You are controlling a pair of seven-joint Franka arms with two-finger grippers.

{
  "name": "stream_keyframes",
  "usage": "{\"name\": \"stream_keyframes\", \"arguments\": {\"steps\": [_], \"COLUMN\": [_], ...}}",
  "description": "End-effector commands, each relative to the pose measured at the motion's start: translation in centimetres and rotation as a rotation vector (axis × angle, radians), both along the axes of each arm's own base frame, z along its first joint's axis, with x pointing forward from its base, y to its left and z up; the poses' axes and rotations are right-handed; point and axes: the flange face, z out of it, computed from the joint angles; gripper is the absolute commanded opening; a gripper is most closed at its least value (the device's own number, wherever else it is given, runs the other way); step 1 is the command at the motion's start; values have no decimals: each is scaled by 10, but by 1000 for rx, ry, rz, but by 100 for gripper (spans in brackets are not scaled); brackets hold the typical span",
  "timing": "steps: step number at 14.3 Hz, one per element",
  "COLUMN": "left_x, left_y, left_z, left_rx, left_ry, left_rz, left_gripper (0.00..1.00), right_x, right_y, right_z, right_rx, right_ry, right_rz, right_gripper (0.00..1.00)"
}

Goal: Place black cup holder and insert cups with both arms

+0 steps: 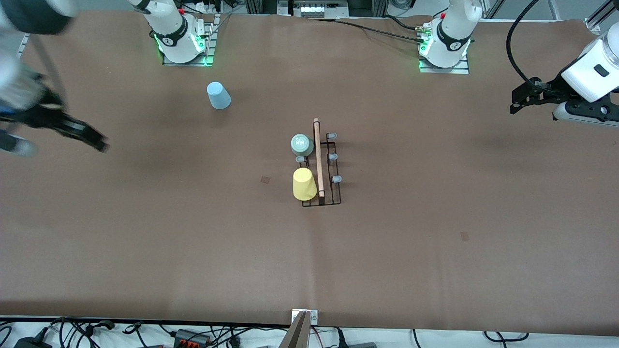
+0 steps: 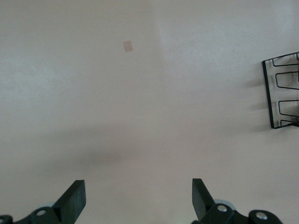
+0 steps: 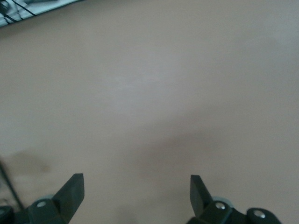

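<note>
The holder [image 1: 323,164] stands upright mid-counter, its wooden rod on top running toward the front camera. So the placing step looks done.

Two cups are on it, on the side toward the right arm's end. The mint cup [image 1: 302,144] sits upside down on the peg farthest from the camera. The yellow cup [image 1: 304,184] sits upside down on the nearest peg, leaning a little. The middle peg between them is bare, and so are the three pegs on the side toward the left arm's end.

The blue cup [image 1: 218,95] is left. It stands upside down on the counter [image 1: 145,232], well apart from the holder, nearer the right arm's base (that arm seems the natural one to fetch it). My reading: two of three cups are in, one pick and one insertion remain.

The right gripper [image 1: 99,143] hangs over bare counter at its own end, fingers spread, holding nothing. The left gripper [image 1: 516,102] hangs over bare counter at the other end, likewise spread and empty. Its wrist view catches only a corner of the holder.
</note>
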Motion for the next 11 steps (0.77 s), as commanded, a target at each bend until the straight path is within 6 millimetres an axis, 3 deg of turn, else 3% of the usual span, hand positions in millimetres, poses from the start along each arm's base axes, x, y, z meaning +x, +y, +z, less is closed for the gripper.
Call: {"name": "stream_keyframes", "arguments": {"steps": [1,3,6,8,11], "left_x": [2,2,2,2,4], "left_y": [3,-1,-5,-4,-2], "left_z": [5,6,5,13,13], "left_rx": [-4,-4,27,27,26], "left_ry": [-3,-4,-4,-11,-14], "left_rz": [20,12,27,32,35], "left_gripper": [100,100,100,100,100], "right_x": [-6,-11,-20,-12,-13], "right_y": [-55,-67,-59,-56,-42], "right_z": [23,26,12,1,-2], "right_rx": [1,0,35,31,8], "right_ry": [19,42,184,197,195], "right_rz": [140,200,201,211,239], "right_gripper": [100,100,100,100,100]}}
